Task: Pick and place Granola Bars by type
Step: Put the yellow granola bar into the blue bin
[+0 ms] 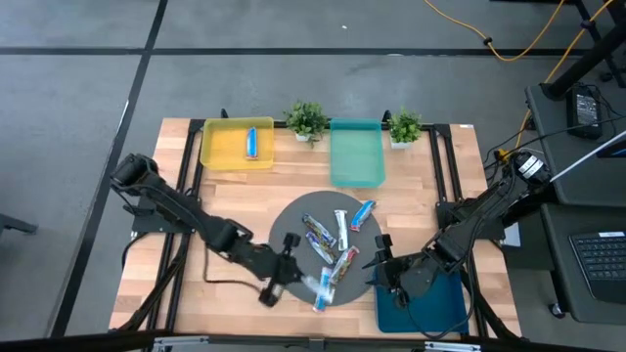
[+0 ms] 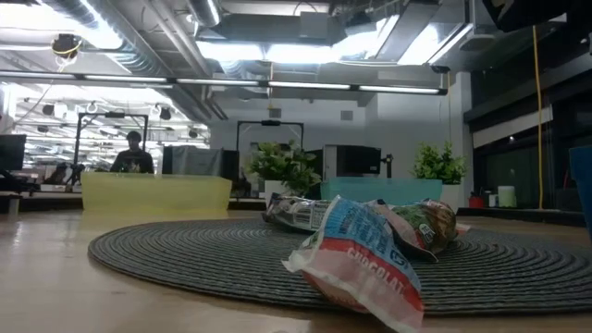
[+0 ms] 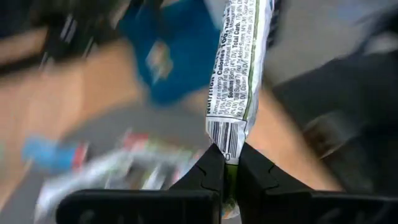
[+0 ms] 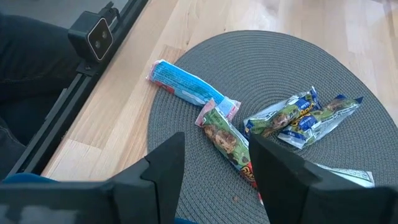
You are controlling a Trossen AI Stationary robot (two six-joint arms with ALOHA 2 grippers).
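Granola bar (image 3: pixel 239 74) in left claw (image 3: pixel 225 163)

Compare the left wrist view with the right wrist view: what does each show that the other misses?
Only the left wrist view shows the left gripper with its fingers clamped on the end of a granola bar, its nutrition panel and barcode facing the camera, with a blurred blue tray beyond. Only the right wrist view shows the right gripper open and empty above the grey mat, with a blue-wrapped bar lying at the mat's edge and the table's black side rail. Both show loose bars on the mat and the wooden tabletop.
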